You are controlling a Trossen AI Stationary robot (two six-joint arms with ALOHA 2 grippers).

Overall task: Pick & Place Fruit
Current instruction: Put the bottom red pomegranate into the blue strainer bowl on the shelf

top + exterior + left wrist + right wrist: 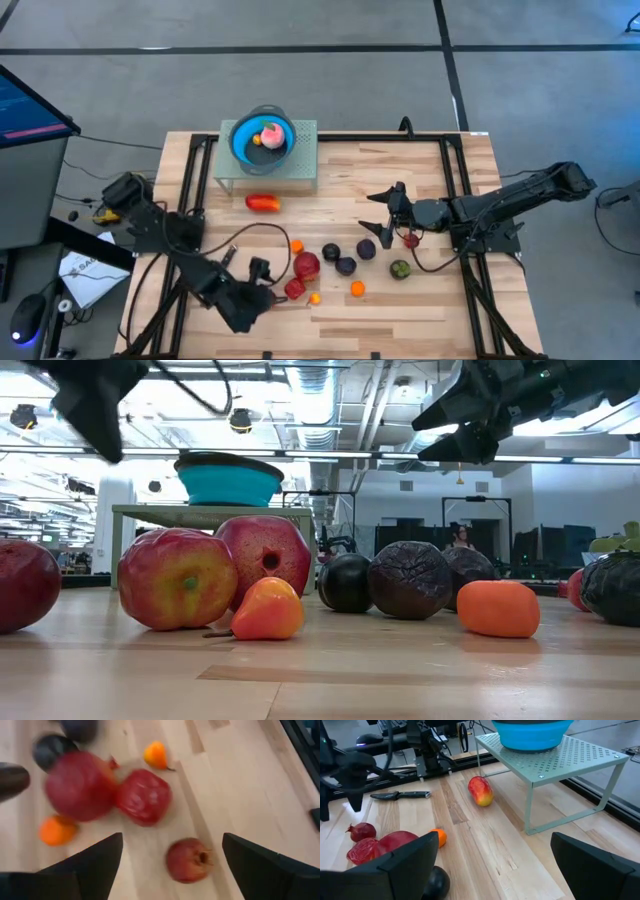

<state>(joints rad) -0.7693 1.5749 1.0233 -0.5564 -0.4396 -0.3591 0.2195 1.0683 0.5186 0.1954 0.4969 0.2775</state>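
Several toy fruits lie in a cluster on the table: a big red one (pixel 307 265), a wrinkled red one (pixel 294 288), dark purple balls (pixel 345 266), orange ones (pixel 357 289), a green one (pixel 400 268). A longer red-orange piece (pixel 262 203) lies in front of the stand. A pink fruit (pixel 270 133) sits in the blue bowl (pixel 243 143). My left gripper (pixel 268 283) hangs open at the cluster's left end; a small red fruit (pixel 189 860) shows on the table between its fingers, untouched. My right gripper (pixel 385 215) is open, raised above the cluster's far right side (pixel 470 430).
The bowl stands on a pale green perforated stand (pixel 305 165) at the table's far side, on thin legs (pixel 530 815). A dark knife-shaped thing (pixel 400 795) lies on the table near the left arm. Cables cross the table near both arms. Bare wood lies along the near edge.
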